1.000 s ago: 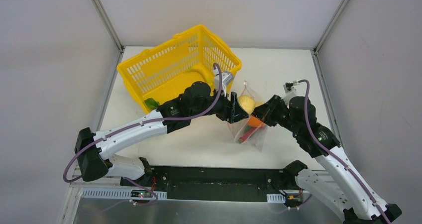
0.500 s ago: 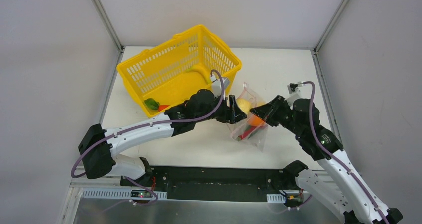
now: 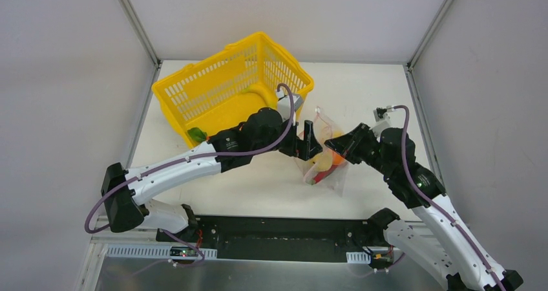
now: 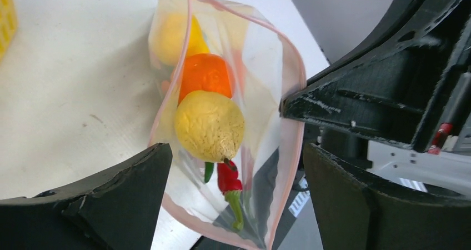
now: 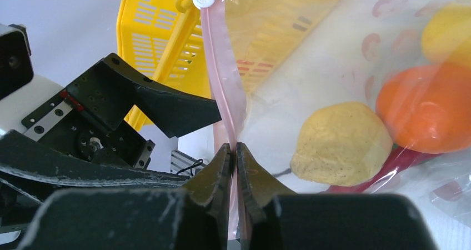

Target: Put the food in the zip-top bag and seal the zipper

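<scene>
The right hand (image 5: 234, 150) was clamped on the thin pink zipper strip (image 5: 221, 61) of the clear pink-dotted plastic bag (image 3: 331, 174), at the centre of the top view. The left hand (image 4: 233, 155) gaped wide (holding nothing) over the bag's open mouth, with the bumpy yellow lemon (image 4: 209, 125) and round orange fruit (image 4: 205, 75) inside.
</scene>
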